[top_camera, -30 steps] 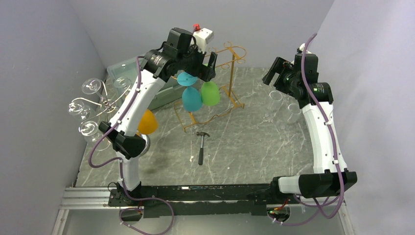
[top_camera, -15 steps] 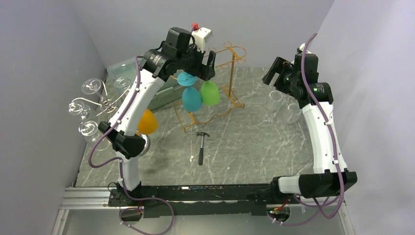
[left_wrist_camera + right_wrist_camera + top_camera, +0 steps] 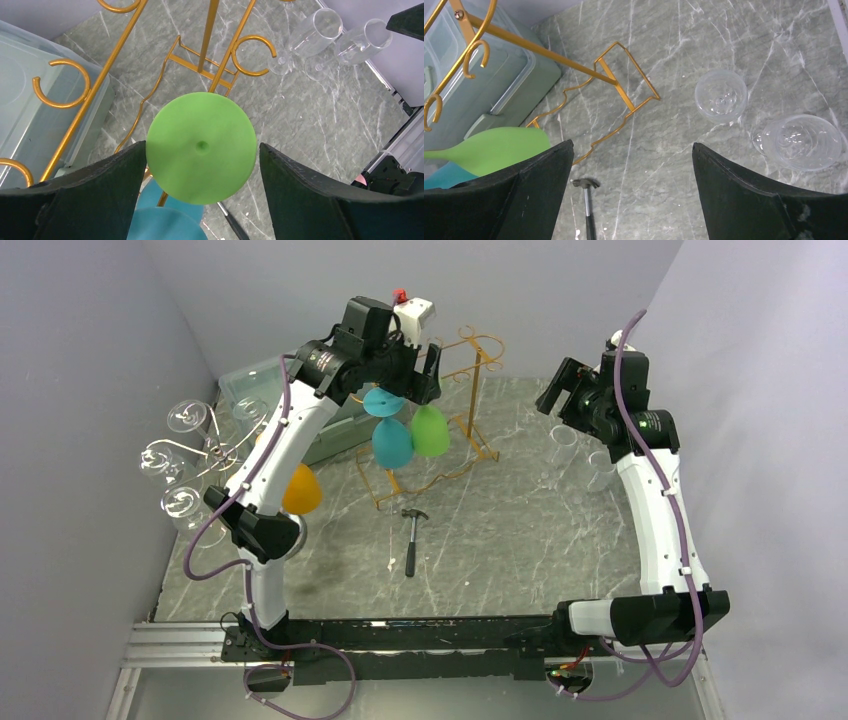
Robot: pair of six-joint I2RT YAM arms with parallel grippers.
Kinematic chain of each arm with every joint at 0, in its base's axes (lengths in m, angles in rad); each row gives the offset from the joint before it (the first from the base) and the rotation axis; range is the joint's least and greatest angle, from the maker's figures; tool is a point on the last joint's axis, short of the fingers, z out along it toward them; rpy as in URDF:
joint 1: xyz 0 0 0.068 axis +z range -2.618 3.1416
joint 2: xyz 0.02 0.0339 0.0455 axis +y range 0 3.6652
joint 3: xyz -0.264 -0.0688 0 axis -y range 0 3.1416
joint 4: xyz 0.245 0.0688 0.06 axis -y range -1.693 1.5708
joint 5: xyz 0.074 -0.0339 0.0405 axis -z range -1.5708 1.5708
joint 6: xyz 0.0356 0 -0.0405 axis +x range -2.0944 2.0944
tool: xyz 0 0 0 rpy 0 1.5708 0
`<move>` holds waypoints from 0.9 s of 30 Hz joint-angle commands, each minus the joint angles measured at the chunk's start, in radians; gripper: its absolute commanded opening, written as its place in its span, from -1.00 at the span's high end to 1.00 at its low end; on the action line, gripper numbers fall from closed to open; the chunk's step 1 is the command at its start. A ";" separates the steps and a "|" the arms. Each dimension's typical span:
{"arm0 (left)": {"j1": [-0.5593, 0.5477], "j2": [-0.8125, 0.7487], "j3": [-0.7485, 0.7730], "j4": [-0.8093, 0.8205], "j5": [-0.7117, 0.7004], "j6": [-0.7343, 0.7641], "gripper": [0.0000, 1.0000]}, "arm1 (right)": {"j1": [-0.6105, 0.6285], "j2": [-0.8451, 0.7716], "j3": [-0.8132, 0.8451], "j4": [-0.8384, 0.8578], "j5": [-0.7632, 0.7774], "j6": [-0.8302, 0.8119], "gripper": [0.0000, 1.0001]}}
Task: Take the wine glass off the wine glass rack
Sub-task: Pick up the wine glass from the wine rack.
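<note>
Item: green wine glass [image 3: 201,147], hung bowl-down on the gold wine glass rack [image 3: 210,30], evidently borne by its flat foot so the bowl swings free. A teal glass [image 3: 165,225] hangs just beside it and lower. Left fingers [image 3: 100,190]: open, one on each side of the foot's disc and level with it, slivers of gap showing, no grip yet; judged set to close on the foot and lift it off the rack. Right fingers [image 3: 514,190]: open, empty, well apart from the rack, above the table [image 3: 664,165] near two clear glasses [image 3: 721,96].
</note>
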 commanded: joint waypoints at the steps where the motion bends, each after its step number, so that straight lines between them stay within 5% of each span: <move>1: 0.002 -0.009 0.024 0.017 0.028 -0.014 -0.69 | 0.001 -0.034 -0.013 0.052 -0.010 -0.007 -0.80; 10: 0.002 -0.035 0.023 0.050 0.026 -0.014 -0.41 | 0.001 -0.045 -0.025 0.063 -0.016 -0.001 -0.79; 27: 0.002 -0.075 0.021 0.078 0.033 -0.007 -0.22 | 0.001 -0.059 -0.043 0.085 -0.047 0.010 -0.79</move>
